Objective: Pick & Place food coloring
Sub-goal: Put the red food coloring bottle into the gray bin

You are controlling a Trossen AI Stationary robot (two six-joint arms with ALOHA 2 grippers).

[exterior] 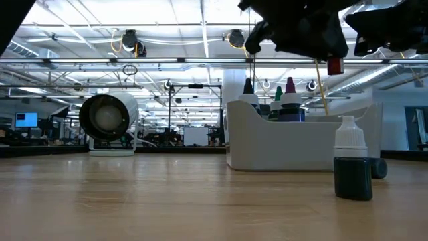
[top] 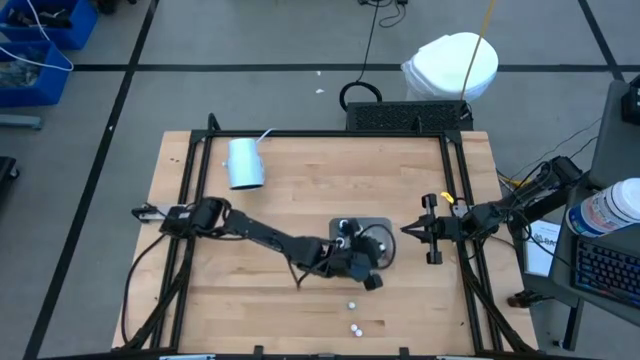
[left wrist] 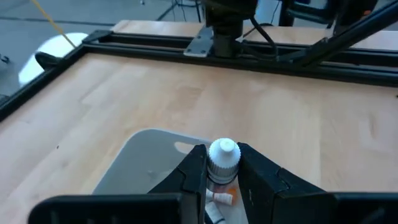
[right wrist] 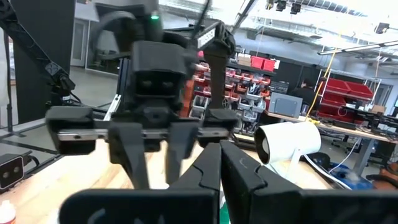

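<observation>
Food coloring is found in three places on the bench (top: 290, 190). Going from left to right, a pale blue cup (top: 245, 163) lies on its side toward ten o'clock. Near the centre, one white-capped bottle (left wrist: 223, 160) is pinched between the jaws of the left gripper (top: 358, 262) above the grey tray (top: 385, 226), in which more bottles (exterior: 279, 102) stand. Three loose bottles (top: 353, 315) rest on the wood toward six o'clock of the tray. At three o'clock, the right gripper (top: 412, 229) is held just beside the tray, its jaws pressed together around nothing.
</observation>
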